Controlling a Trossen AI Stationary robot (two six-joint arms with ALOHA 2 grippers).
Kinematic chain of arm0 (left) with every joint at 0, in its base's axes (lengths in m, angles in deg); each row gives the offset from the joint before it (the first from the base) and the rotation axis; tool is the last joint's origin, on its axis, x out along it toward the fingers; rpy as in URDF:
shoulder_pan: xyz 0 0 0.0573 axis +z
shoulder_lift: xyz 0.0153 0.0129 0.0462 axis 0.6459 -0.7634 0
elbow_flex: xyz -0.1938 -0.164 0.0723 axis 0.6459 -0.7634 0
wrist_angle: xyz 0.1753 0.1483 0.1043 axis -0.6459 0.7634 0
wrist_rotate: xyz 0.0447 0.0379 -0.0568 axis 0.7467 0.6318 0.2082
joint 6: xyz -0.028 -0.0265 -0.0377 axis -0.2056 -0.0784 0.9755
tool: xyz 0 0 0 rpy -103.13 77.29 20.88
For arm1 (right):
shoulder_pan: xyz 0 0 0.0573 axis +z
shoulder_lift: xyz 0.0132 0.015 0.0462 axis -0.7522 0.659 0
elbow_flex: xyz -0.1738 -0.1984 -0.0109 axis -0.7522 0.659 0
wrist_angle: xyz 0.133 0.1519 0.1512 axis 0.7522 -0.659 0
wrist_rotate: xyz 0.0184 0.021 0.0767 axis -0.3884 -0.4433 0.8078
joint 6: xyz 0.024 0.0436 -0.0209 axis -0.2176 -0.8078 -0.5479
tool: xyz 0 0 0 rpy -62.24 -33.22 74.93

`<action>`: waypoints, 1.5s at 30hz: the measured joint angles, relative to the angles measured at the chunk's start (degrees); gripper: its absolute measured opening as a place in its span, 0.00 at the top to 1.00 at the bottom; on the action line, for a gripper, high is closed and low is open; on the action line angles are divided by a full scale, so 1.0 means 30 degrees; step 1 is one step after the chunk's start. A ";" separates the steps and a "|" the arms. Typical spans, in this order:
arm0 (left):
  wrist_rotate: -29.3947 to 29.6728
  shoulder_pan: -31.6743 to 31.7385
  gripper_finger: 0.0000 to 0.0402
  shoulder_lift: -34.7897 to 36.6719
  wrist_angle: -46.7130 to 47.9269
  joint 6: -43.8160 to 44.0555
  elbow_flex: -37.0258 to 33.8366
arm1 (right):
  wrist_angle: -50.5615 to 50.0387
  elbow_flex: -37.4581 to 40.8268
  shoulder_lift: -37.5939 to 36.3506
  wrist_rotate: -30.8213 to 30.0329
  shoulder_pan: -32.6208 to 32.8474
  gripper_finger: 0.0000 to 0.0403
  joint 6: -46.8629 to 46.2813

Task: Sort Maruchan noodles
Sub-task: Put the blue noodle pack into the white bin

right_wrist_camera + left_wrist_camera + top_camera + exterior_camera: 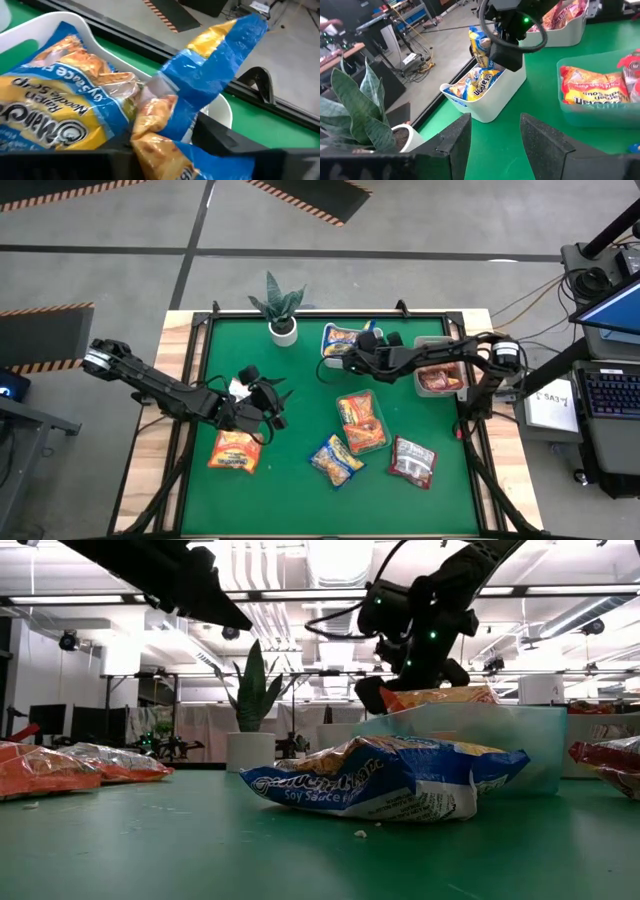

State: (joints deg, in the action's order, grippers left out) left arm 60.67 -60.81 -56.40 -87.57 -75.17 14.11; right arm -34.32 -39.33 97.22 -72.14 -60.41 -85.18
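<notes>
From above, my right tool (352,358) sits over the white tub (327,352) at the back of the green counter (300,480), dropping a yellow-and-blue packet (340,337) in with its match. Left tool (262,402) hovers mid-counter, above an orange packet (233,451). Another yellow-and-blue one (336,460) and a dark red one (412,461) lie loose near the front, more orange ones sit in the clear tray (362,422), and the grey bin (440,376) holds red ones.

Low view: the loose blue packet (385,777) fills the foreground, nothing touching it.

Left wrist: its own fingers (455,142) stand apart, empty, facing the tub (492,102).

Right wrist: the packet (210,75) is standing up against the tool; can't tell whether the fingers have let go. I'd open fully and lift straight up so it doesn't drag back out
</notes>
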 joint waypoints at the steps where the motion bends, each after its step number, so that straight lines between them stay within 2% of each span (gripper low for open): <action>1: 0.0000 0.0000 0.62 0.0000 0.0004 0.0291 0.0000 | -0.0103 0.0000 -0.0122 0.0147 0.0013 0.66 0.0166; 9: -0.0146 0.0000 0.62 -0.0342 -0.0006 0.2980 0.0000 | -0.2195 -0.0215 -0.1889 0.2300 -0.0001 0.43 0.0909; 12: -0.0233 0.0000 0.62 -0.0704 -0.0005 0.4381 -0.0007 | -0.3026 -0.0219 -0.3014 0.2500 0.0155 0.36 0.1323; 16: -0.1437 0.0000 0.62 -0.1437 -0.0002 0.6264 -0.0007 | -0.4173 -0.0219 -0.4777 0.2536 0.0656 0.32 0.2008; 20: -0.2258 0.0000 0.62 -0.2394 0.0036 0.8054 -0.0015 | -0.4373 0.0326 -0.6647 0.2493 0.1337 0.31 0.2891; 24: -0.2688 0.0000 0.62 -0.3336 0.0000 0.9292 -0.0015 | -0.3795 0.1563 -0.8171 0.2111 0.1798 0.37 0.3030; 27: -0.2692 0.0000 0.62 -0.3819 -0.0007 0.9615 0.0184 | -0.2102 0.2704 -0.8959 0.1799 0.1744 0.45 0.3164; 35: -0.2681 0.0000 0.62 -0.4269 0.0087 0.8332 0.1339 | 0.7406 0.4898 -0.8664 0.1960 -0.0691 0.77 0.8160; 37: -0.2681 0.0000 0.62 -0.4269 0.0084 0.7947 0.1535 | 0.8696 0.4951 -0.8163 0.2759 -0.1561 0.85 0.9213; 40: -0.2664 0.0000 0.62 -0.4269 0.0086 0.7520 0.1741 | 0.9976 0.4962 -0.7215 0.5199 -0.2735 0.95 1.0113; 42: -0.2653 0.0000 0.62 -0.4262 0.0080 0.7348 0.1808 | 1.0011 0.4966 -0.6404 0.6055 -0.3236 0.97 1.0180; 45: -0.2652 0.0000 0.62 -0.4262 0.0087 0.7349 0.1814 | 0.9472 0.4992 -0.5139 0.6150 -0.3615 0.97 0.9843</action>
State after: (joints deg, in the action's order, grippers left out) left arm 52.72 -60.81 -69.19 -87.31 -53.12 19.55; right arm -5.90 -24.36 81.80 -53.69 -71.26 -55.65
